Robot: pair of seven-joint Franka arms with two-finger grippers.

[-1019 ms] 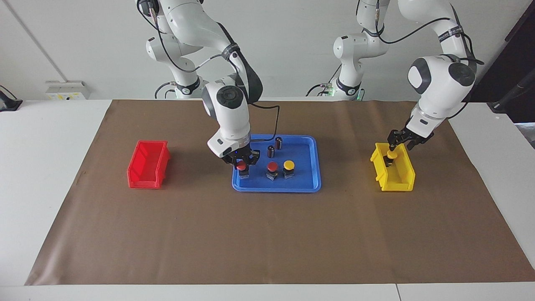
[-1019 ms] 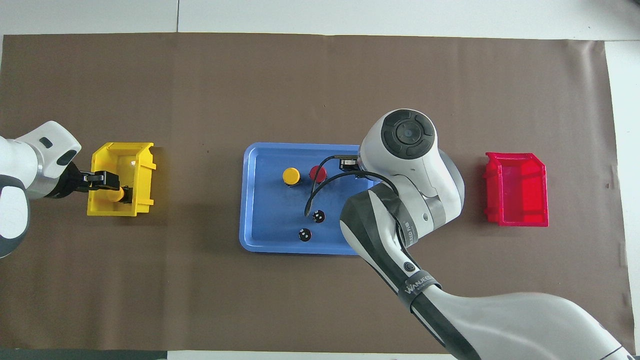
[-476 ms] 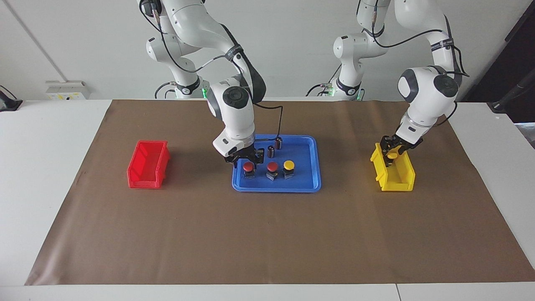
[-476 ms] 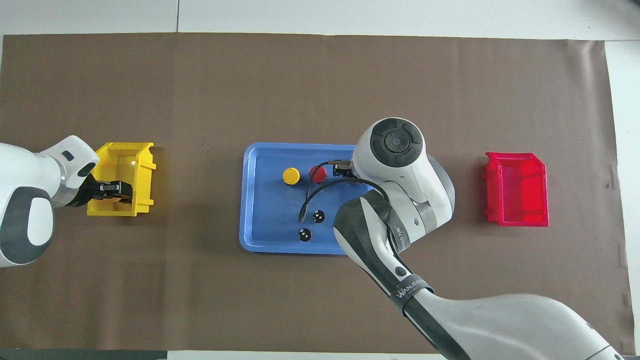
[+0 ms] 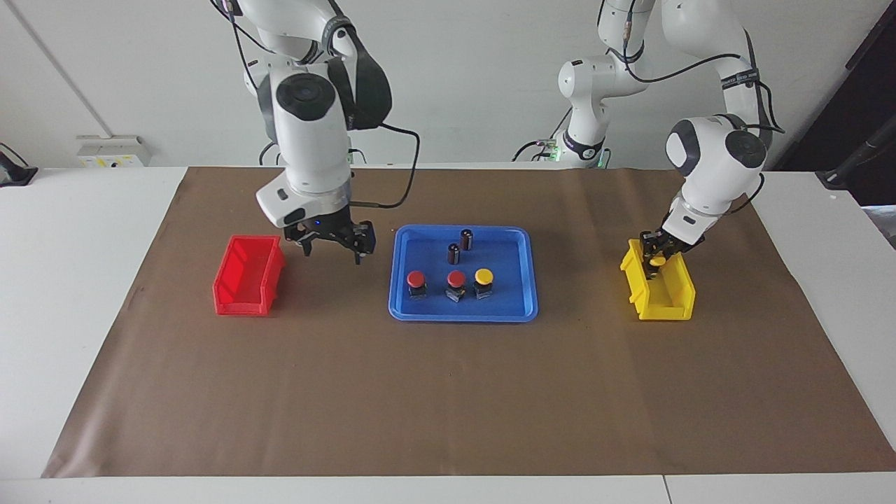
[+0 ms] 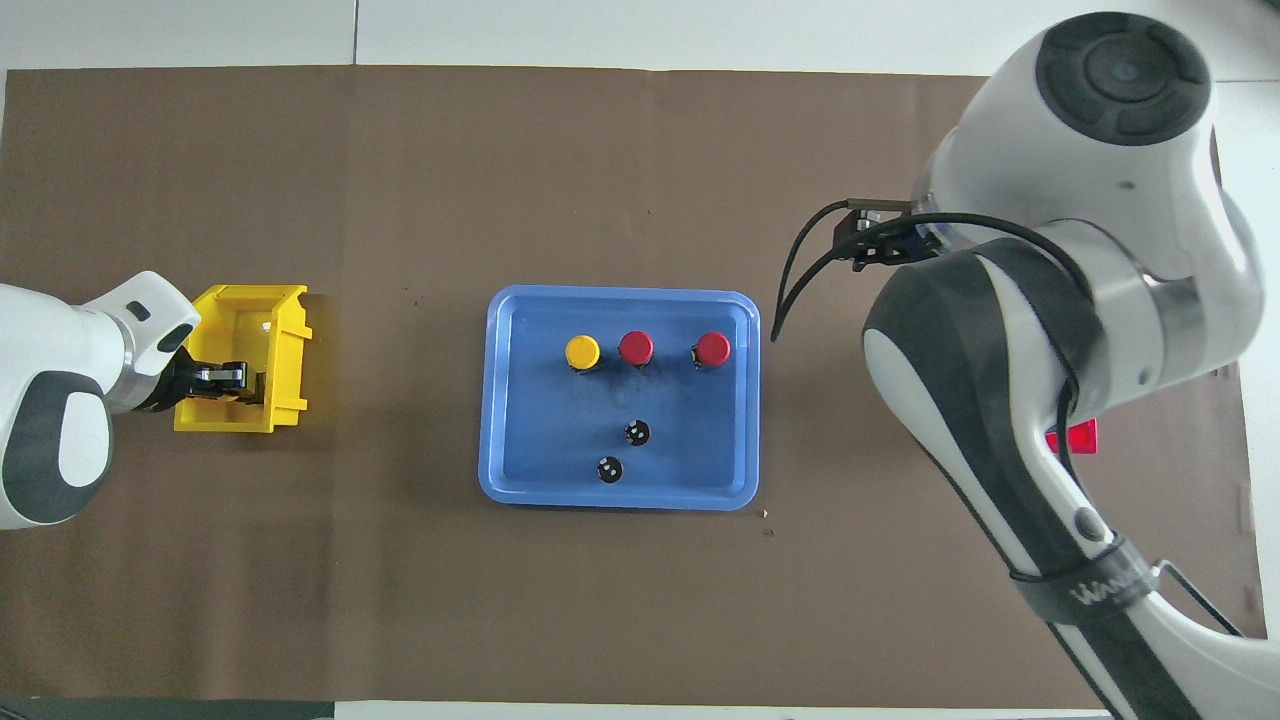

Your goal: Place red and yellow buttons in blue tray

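The blue tray (image 5: 521, 311) sits mid-table and carries three of the four buttons in a row along its edge farther from the robots: a red button (image 5: 416, 281) toward the right arm's end, a second red button (image 5: 456, 281) beside it, and a yellow button (image 5: 483, 278) next along. Two dark cylinders (image 5: 460, 246) stand in the tray nearer the robots. The remaining yellow button (image 5: 656, 262) is in the yellow bin (image 5: 661, 308) toward the left arm's end, with the left gripper (image 5: 658, 253) lowered into the bin and its fingertips closed together on the button. The right gripper (image 5: 334, 246) hangs empty, jaws spread, over the brown mat (image 5: 448, 392) between the red bin (image 5: 246, 274) and the tray; that arm is moving up and away from the tray. Judgement: the step in hand is retrieval of the last button. The next move calls for a straight lift clear of the bin walls, then transfer to a free spot in the tray, clear of the row and the cylinders.
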